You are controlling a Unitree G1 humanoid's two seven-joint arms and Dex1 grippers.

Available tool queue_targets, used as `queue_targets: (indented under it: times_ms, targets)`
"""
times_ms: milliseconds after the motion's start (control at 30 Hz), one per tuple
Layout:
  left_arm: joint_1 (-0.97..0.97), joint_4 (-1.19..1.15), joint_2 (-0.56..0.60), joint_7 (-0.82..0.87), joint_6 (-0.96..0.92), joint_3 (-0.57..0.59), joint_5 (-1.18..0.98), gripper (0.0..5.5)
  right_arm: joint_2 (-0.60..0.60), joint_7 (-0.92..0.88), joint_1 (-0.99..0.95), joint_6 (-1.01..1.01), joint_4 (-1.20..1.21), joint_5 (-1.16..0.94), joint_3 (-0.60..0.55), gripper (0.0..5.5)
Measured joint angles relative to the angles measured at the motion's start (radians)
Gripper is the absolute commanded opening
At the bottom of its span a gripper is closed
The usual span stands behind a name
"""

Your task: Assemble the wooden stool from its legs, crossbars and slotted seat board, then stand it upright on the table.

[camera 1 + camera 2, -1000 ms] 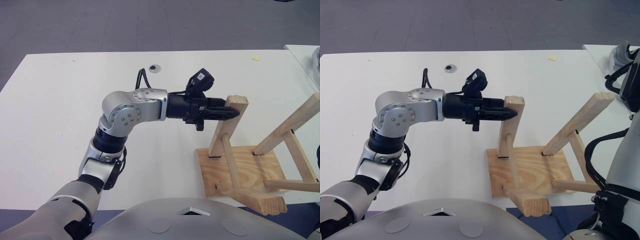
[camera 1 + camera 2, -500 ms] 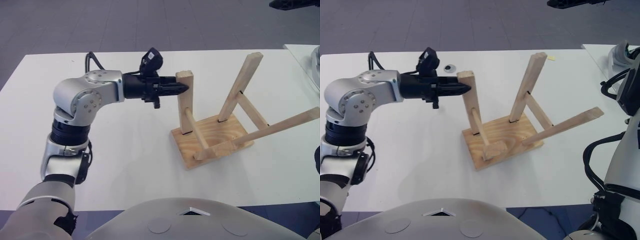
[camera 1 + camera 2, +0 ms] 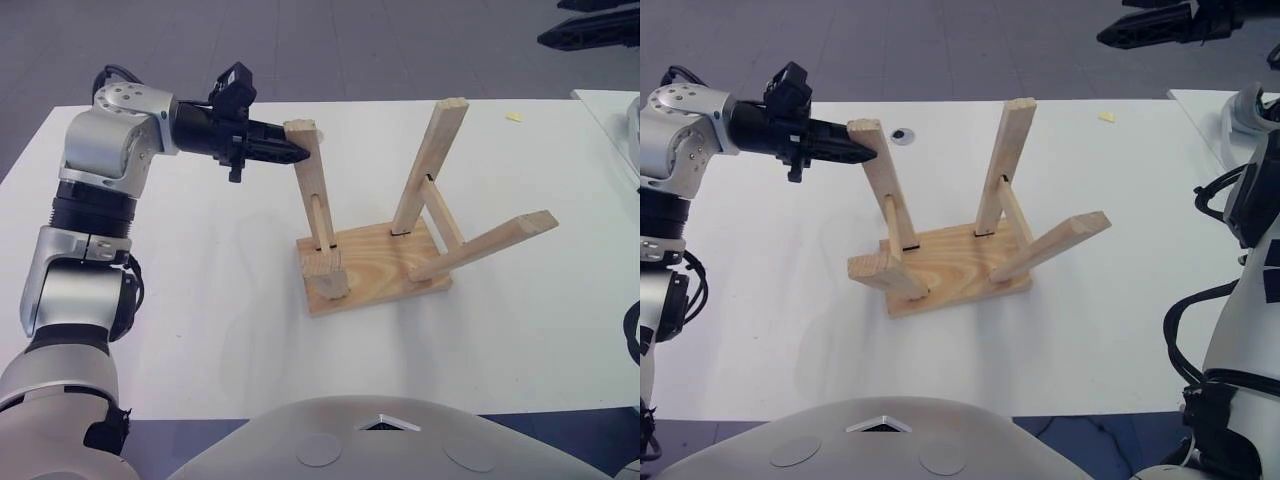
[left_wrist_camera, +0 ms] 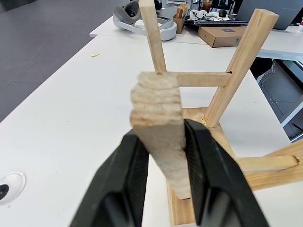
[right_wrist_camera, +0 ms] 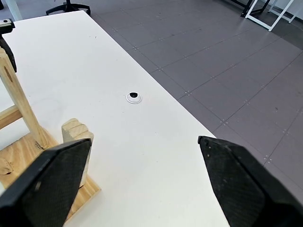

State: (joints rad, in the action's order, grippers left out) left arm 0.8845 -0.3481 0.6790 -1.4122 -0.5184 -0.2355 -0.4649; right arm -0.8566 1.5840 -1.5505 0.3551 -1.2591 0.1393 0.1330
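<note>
The wooden stool lies upside down, its seat board (image 3: 372, 262) flat on the white table (image 3: 200, 330) and its legs pointing up and outward. My left gripper (image 3: 292, 153) is shut on the top end of the left leg (image 3: 313, 190); in the left wrist view the black fingers (image 4: 127, 176) clamp that leg end (image 4: 158, 116) from both sides. A crossbar (image 4: 199, 78) joins it to the near left leg. My right gripper (image 3: 1152, 26) hangs high over the table's far right edge, open, its pads (image 5: 47, 184) wide apart with nothing between them.
A round cable grommet (image 3: 902, 135) sits in the table behind the stool, and a small yellow scrap (image 3: 1105, 116) lies at the far right. A second table to the right carries a headset (image 4: 129, 12) and a cardboard box (image 4: 226, 35).
My left gripper, still holding the leg, has swung left and farther back, dragging and turning the stool toward the table's middle. The right gripper has come into sight at the top right.
</note>
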Motion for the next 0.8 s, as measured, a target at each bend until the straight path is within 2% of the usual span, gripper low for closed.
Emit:
queue_targets:
  times_ms: [100, 167, 333, 433, 500, 533, 600, 633, 667, 733, 800]
  targets:
    - [0.028, -0.068, -0.037, -0.018, 0.089, 0.006, 0.032, 1.02, -0.005, 0.005, 0.025, 0.011, 0.016, -0.020, -0.016, 4.23]
    - [0.047, -0.117, -0.058, -0.015, 0.159, 0.016, 0.049, 1.67, -0.008, 0.009, 0.034, 0.014, 0.019, -0.024, -0.026, 4.23]
    - [0.077, -0.230, -0.092, -0.003, 0.271, 0.030, 0.125, 2.59, -0.009, 0.014, 0.080, 0.044, 0.054, -0.037, -0.042, 4.23]
    - [0.086, -0.360, -0.131, 0.053, 0.393, 0.073, 0.162, 2.64, 0.006, 0.007, 0.101, 0.079, 0.096, -0.063, -0.051, 4.23]
    - [0.103, -0.408, -0.139, 0.139, 0.477, 0.143, 0.161, 2.64, 0.007, -0.010, 0.116, 0.096, 0.111, -0.068, -0.058, 4.23]
    - [0.112, -0.396, -0.144, 0.207, 0.506, 0.216, 0.133, 2.64, 0.006, -0.021, 0.140, 0.103, 0.133, -0.085, -0.069, 4.23]
    - [0.122, -0.312, -0.142, 0.349, 0.464, 0.397, -0.006, 2.64, 0.000, -0.030, 0.205, 0.147, 0.155, -0.118, -0.104, 4.23]
    - [0.118, -0.264, -0.144, 0.398, 0.428, 0.451, -0.057, 2.64, 0.000, -0.039, 0.230, 0.170, 0.174, -0.142, -0.123, 4.23]
    - [0.084, -0.130, -0.140, 0.491, 0.365, 0.553, -0.144, 2.64, -0.004, -0.068, 0.287, 0.205, 0.217, -0.181, -0.165, 4.23]
    - [-0.077, 0.051, -0.128, 0.603, 0.301, 0.626, -0.179, 2.64, -0.016, -0.148, 0.403, 0.226, 0.308, -0.220, -0.228, 4.23]
    - [-0.341, 0.176, -0.123, 0.736, 0.241, 0.643, -0.087, 2.64, -0.017, -0.283, 0.615, 0.205, 0.465, -0.220, -0.287, 4.23]
